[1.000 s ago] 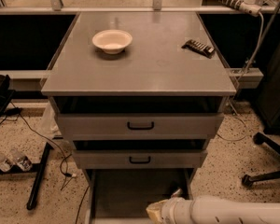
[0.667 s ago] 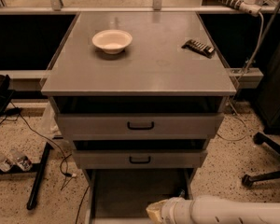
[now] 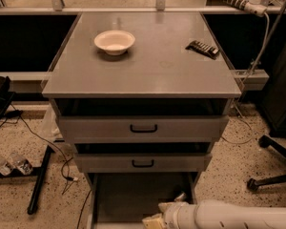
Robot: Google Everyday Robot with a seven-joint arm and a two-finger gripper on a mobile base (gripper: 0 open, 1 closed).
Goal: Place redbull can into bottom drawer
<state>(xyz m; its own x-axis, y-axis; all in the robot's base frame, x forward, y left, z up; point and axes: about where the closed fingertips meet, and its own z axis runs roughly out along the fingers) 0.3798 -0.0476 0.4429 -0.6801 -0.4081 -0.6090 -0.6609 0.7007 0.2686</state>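
Observation:
The bottom drawer (image 3: pixel 126 197) of the grey cabinet is pulled open and shows a plain grey floor. My white arm reaches in from the lower right, and the gripper (image 3: pixel 155 218) hangs over the drawer's front right part at the bottom edge of the view. The redbull can does not show as such. A small pale shiny bit (image 3: pixel 180 196) pokes up just behind the wrist, by the drawer's right wall, and I cannot tell what it is.
A white bowl (image 3: pixel 114 41) and a dark ribbed bar (image 3: pixel 203 48) lie on the cabinet top (image 3: pixel 148 70). The two upper drawers with black handles (image 3: pixel 143 128) stand slightly ajar. Cables and a black bar lie on the floor left, a chair base right.

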